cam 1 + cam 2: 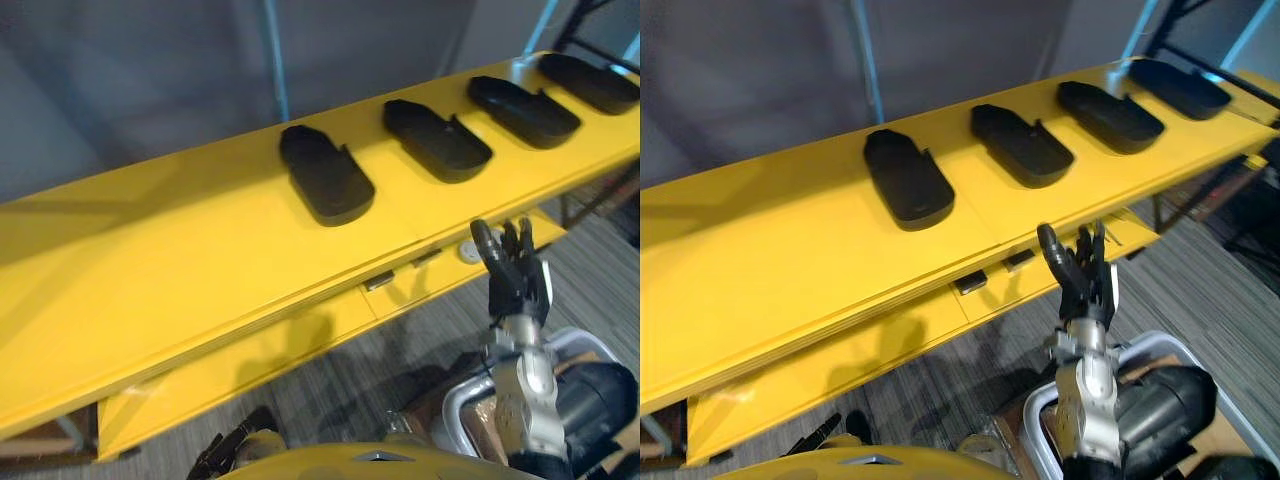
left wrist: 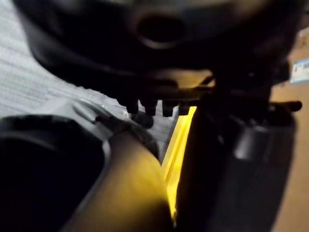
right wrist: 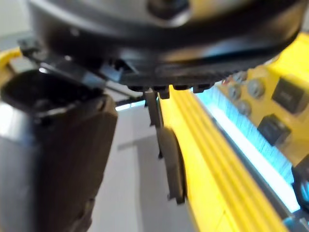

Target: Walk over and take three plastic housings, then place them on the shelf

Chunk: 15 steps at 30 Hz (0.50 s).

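Right hand (image 1: pixel 515 268) is up in front of the yellow shelf (image 1: pixel 150 260), fingers straight and pointing upward, loosely spread, gripping nothing. It sits just short of the shelf's front edge, not touching it. Four black plastic housings lie flat in a row on the shelf top, all beyond and above the right hand and apart from each other. The first housing (image 1: pixel 325 177) is well off to the hand's left, and the second housing (image 1: pixel 437 140) is beyond it, slightly left. The third housing (image 1: pixel 523 110) is almost straight ahead of the fingertips, and the fourth housing (image 1: pixel 590 82) is beyond to the right, near the shelf's far end. The lower yellow ledge (image 1: pixel 280 350) under the shelf carries a few small grey fittings (image 1: pixel 378 282), just past the hand's left side. A pale-rimmed bin (image 1: pixel 1160 345) sits on the grey carpet (image 1: pixel 1210 290) below and right of the hand; it holds something dark and rounded, and I cannot tell what. Left hand (image 1: pixel 222 452) is low, well below the shelf and far left of the right hand. Cannot tell whether it is open or closed; its wrist view is just dark bulk.
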Tool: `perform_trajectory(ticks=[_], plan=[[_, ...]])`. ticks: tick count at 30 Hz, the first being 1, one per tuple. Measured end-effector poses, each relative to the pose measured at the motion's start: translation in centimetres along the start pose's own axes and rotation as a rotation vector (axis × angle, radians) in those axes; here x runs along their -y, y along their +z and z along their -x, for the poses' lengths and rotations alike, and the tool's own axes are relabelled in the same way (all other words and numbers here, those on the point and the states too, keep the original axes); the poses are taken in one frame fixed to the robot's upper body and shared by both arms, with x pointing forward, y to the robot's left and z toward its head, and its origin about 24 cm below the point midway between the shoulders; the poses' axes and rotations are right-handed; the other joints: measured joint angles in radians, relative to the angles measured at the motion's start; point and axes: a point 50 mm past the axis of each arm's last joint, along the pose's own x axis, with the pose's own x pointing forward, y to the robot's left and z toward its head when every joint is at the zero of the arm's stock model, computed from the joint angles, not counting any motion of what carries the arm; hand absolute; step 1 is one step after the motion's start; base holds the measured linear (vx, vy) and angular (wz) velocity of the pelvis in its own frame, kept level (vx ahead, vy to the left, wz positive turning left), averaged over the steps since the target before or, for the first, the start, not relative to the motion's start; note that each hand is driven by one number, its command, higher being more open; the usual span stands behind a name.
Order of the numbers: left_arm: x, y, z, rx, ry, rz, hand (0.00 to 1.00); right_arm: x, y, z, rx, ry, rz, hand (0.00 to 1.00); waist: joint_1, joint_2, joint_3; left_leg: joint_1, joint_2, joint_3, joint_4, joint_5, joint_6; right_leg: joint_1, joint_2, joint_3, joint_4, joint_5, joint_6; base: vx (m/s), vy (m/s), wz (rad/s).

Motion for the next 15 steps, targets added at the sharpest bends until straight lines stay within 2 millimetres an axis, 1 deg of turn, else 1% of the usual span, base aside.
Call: perform_trajectory(ticks=[1, 3, 4, 6, 8, 11, 12, 13, 15], plan=[[0.1, -0.1, 0.0, -0.006, 0.003, -0.020, 1.00, 0.5, -0.3, 1.2, -0.020, -0.022, -0.003, 1.00, -0.008, 0.009, -0.010, 0.001, 0.011, 0.025, 0.000, 0.000, -0.001, -0.009, 0.010, 0.020, -0.012, 0.014, -0.005, -0.04, -0.021, -0.64], [0.1, -0.3, 0.0, -0.016, 0.018, -0.049, 1.00, 0.9, -0.5, 2.6, -0.028, -0.033, -0.001, 1.00, -0.026, 0.013, -0.013, 0.014, 0.027, 0.056, 0.000, -0.001, -0.005, -0.009, 0.024, 0.042, -0.029, 0.031, -0.010, -0.04, -0.025, -0.49], [0.1, -0.4, 0.0, -0.022, 0.021, -0.050, 1.00, 1.2, -0.5, 3.3, -0.029, -0.035, 0.003, 1.00, -0.027, 0.015, -0.026, 0.020, 0.038, 0.079, 0.000, -0.001, -0.009, -0.019, 0.027, 0.061, -0.031, 0.037, -0.012, -0.06, -0.017, -0.47], [0.4, -0.3, 0.0, -0.018, 0.014, -0.059, 1.00, 1.0, -0.4, 4.0, -0.022, -0.028, 0.000, 1.00, -0.033, 0.017, -0.038, 0.029, 0.046, 0.103, 0.000, 0.001, -0.013, -0.028, 0.040, 0.084, -0.031, 0.044, -0.016, -0.06, -0.012, -0.38], [0.3, -0.3, 0.0, -0.018, 0.026, -0.083, 1.00, 0.7, -0.4, 4.4, -0.016, -0.009, 0.008, 1.00, -0.043, 0.012, -0.044, 0.035, 0.056, 0.121, 0.000, 0.001, -0.018, -0.035, 0.044, 0.096, -0.030, 0.044, -0.018, -0.07, -0.014, -0.30], [0.0, -0.2, 0.0, -0.024, 0.034, -0.114, 1.00, -0.4, -1.0, 5.0, -0.042, 0.046, 0.002, 1.00, -0.047, 0.004, -0.055, 0.033, 0.068, 0.154, 0.000, 0.003, -0.018, -0.063, 0.059, 0.124, -0.031, 0.056, -0.028, -0.07, -0.017, -0.34], [-0.1, -0.2, 0.0, -0.028, 0.034, -0.116, 1.00, -0.9, -1.3, 5.2, -0.058, 0.069, 0.008, 1.00, -0.047, 0.000, -0.058, 0.033, 0.072, 0.167, 0.000, 0.007, -0.024, -0.073, 0.060, 0.137, -0.032, 0.063, -0.028, -0.05, -0.011, -0.34], [-0.2, -0.1, 0.0, -0.032, 0.036, -0.122, 1.00, -1.6, -1.6, 5.4, -0.072, 0.103, 0.019, 1.00, -0.048, -0.003, -0.059, 0.032, 0.074, 0.175, 0.000, 0.009, -0.024, -0.080, 0.065, 0.143, -0.033, 0.069, -0.027, -0.03, -0.010, -0.25], [-0.3, 0.0, 0.0, -0.035, 0.037, -0.133, 1.00, -2.6, -2.0, 5.6, -0.089, 0.151, 0.037, 1.00, -0.047, -0.008, -0.065, 0.031, 0.074, 0.173, 0.000, 0.010, -0.024, -0.087, 0.071, 0.155, -0.039, 0.078, -0.029, -0.02, -0.017, -0.18]])
